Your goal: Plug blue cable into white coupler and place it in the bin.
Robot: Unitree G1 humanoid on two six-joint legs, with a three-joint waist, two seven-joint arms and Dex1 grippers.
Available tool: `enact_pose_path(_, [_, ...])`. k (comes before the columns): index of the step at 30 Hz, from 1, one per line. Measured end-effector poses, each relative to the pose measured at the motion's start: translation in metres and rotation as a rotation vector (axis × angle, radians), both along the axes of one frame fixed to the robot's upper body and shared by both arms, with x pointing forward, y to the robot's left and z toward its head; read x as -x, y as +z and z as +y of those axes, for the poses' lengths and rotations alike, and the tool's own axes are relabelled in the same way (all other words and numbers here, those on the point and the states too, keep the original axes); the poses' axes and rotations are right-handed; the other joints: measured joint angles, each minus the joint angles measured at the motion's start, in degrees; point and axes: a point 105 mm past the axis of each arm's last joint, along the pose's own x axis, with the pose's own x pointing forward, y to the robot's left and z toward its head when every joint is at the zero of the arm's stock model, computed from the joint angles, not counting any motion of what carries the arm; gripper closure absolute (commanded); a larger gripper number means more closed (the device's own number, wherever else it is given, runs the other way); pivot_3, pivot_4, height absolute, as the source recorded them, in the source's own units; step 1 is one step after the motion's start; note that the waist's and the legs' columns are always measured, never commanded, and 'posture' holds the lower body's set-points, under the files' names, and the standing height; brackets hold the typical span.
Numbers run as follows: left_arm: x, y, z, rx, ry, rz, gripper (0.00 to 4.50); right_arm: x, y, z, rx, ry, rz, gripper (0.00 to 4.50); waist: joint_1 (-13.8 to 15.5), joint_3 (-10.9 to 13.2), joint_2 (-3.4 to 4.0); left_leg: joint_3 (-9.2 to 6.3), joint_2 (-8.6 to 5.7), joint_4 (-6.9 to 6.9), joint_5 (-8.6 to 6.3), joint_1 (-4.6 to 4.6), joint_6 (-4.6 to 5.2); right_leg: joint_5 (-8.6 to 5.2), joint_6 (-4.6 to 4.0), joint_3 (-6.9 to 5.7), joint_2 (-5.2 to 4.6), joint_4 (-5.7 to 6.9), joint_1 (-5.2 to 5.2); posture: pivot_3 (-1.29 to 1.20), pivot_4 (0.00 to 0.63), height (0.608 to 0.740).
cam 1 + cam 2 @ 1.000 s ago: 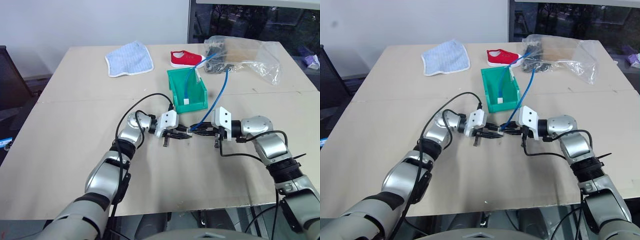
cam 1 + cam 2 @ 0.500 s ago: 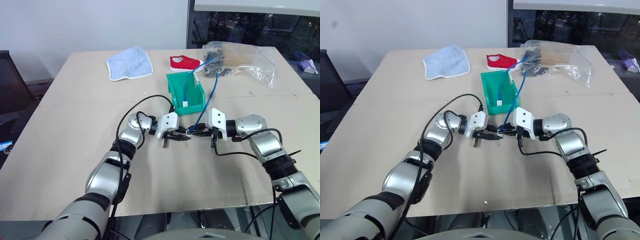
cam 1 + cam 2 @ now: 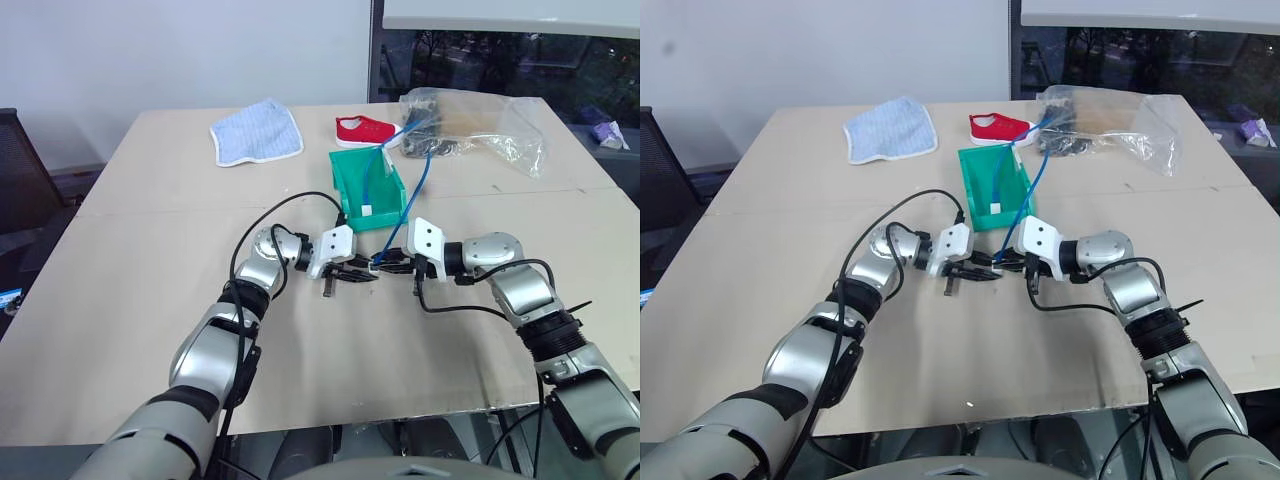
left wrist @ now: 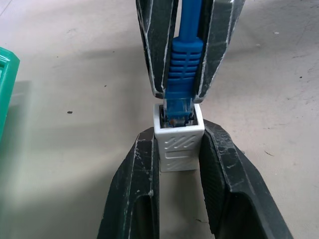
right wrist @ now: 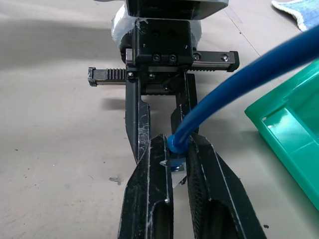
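Just above the table's middle, my left gripper (image 4: 178, 145) is shut on the white coupler (image 4: 178, 142), a tiny ribbed cube, with its socket facing the other hand. My right gripper (image 5: 178, 144) is shut on the blue cable (image 3: 418, 190) just behind its plug (image 4: 182, 74). The plug's clear tip sits in the mouth of the coupler's socket. In the head views the two grippers meet tip to tip, the left gripper (image 3: 354, 272) facing the right gripper (image 3: 391, 265). From there the cable rises past the green bin (image 3: 343, 185), which stands just beyond both hands.
A paler blue cable with a white end block (image 3: 370, 211) lies inside the bin. Behind the bin lie a small red shoe (image 3: 367, 128), a striped blue cloth (image 3: 258, 130) and a clear plastic bag (image 3: 480, 118), where the held cable ends.
The head camera has tilted, shifting the whole picture. My right gripper with the cable has edged closer to the left gripper. Both grips are unchanged.
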Motion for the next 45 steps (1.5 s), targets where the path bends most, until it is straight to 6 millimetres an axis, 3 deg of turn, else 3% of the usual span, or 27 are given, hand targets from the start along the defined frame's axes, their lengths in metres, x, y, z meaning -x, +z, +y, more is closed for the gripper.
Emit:
enact_pose_path(3, [0.0, -0.002, 0.001, -0.003, 0.003, 0.005, 3.98, 0.001, -0.002, 0.0, -0.031, -0.02, 0.036, 4.5, -0.3, 0.0, 0.0, -0.02, 0.02, -0.17, -0.01, 0.45, 0.0, -0.02, 0.0, 0.0, 0.0, -0.14, 0.45, 0.0, 0.15, 0.74])
enact_pose_path(10, [0.001, 0.0, 0.003, 0.018, 0.003, 0.013, 3.98, 0.004, 0.004, -0.003, -0.21, -0.074, 0.189, 4.5, -0.5, 0.1, 0.12, -0.14, 0.01, -0.21, -0.01, 0.18, 0.0, -0.04, 0.02, -0.08, -0.04, -0.35, 0.33, 0.0, 0.15, 0.74])
enact_pose_path(15, [0.008, -0.008, 0.005, 0.042, 0.024, 0.095, 1.61, 0.005, 0.009, 0.0, -0.204, -0.048, 0.197, 4.5, -0.8, 0.2, 0.16, -0.13, -0.01, -0.17, -0.01, -0.32, 0.0, -0.03, 0.03, -0.05, -0.05, -0.28, -0.21, 0.0, 0.15, 0.74])
enact_pose_path(19, [0.012, -0.002, 0.01, 0.106, 0.081, 0.062, 0.04, 0.003, 0.014, -0.001, -0.195, -0.066, 0.237, 4.5, -0.9, 0.2, 0.17, -0.12, 0.02, -0.1, 0.0, -0.9, -0.02, -0.01, 0.0, 0.05, -0.09, 0.02, -0.97, 0.0, 0.15, 0.74])
enact_pose_path(24, [0.015, 0.025, 0.035, 0.209, 0.281, 0.004, 0.04, 0.003, 0.026, -0.008, -0.203, -0.094, 0.307, 4.5, -1.0, 0.4, 0.3, -0.09, 0.02, -0.07, 0.01, -1.38, -0.03, 0.02, -0.01, 0.2, -0.33, 0.06, -1.43, 0.0, 0.15, 0.74])
enact_pose_path(28, [0.025, 0.064, 0.043, 0.331, 0.472, -0.035, 0.04, -0.015, 0.067, -0.011, -0.248, -0.12, 0.25, 4.5, -0.7, 0.6, 0.33, -0.13, -0.01, -0.05, 0.01, -1.48, -0.03, 0.02, -0.01, 0.1, -0.4, 0.01, -1.51, 0.0, 0.15, 0.74])
enact_pose_path(32, [0.025, 0.11, 0.054, 0.46, 0.703, -0.092, 0.04, -0.05, 0.108, 0.001, -0.291, -0.147, 0.188, 4.5, -0.7, 0.7, 0.35, -0.12, -0.02, -0.05, 0.01, -1.44, -0.04, 0.05, -0.04, 0.09, -0.29, 0.04, -1.5, 0.0, 0.15, 0.74])
enact_pose_path(34, [0.024, 0.118, 0.058, 0.465, 0.764, -0.109, 0.04, -0.061, 0.117, 0.002, -0.29, -0.166, 0.161, 4.5, -0.6, 0.7, 0.35, -0.13, -0.02, -0.1, 0.03, -1.43, -0.07, 0.04, -0.05, 0.06, -0.15, 0.01, -1.49, 0.0, 0.15, 0.74])
enact_pose_path(37, [0.021, 0.116, 0.065, 0.447, 0.847, -0.099, 0.04, -0.083, 0.114, 0.009, -0.27, -0.219, 0.158, 4.5, -0.7, 0.8, 0.36, -0.02, -0.03, -0.14, 0.16, -1.45, -0.3, 0.04, -0.05, 0.13, -0.16, -0.08, -1.5, 0.0, 0.15, 0.74])
enact_pose_path(40, [0.019, 0.113, 0.069, 0.44, 0.896, -0.092, 0.0, -0.099, 0.112, 0.016, -0.242, -0.265, 0.145, 3.48, -0.8, 0.9, 0.35, 0.03, -0.04, -0.18, 0.17, -1.49, -0.32, 0.05, -0.05, 0.17, -0.18, -0.15, -1.54, 0.0, 0.15, 0.74])
enact_pose_path(45, [0.018, 0.11, 0.072, 0.43, 0.93, -0.09, 0.0, -0.123, 0.116, 0.021, -0.193, -0.402, 0.01, 0.94, -0.9, 0.9, 0.38, 0.04, -0.02, -0.29, 0.17, -1.54, -0.34, 0.04, -0.06, 0.18, -0.18, -0.22, -1.64, 0.0, 0.15, 0.74])
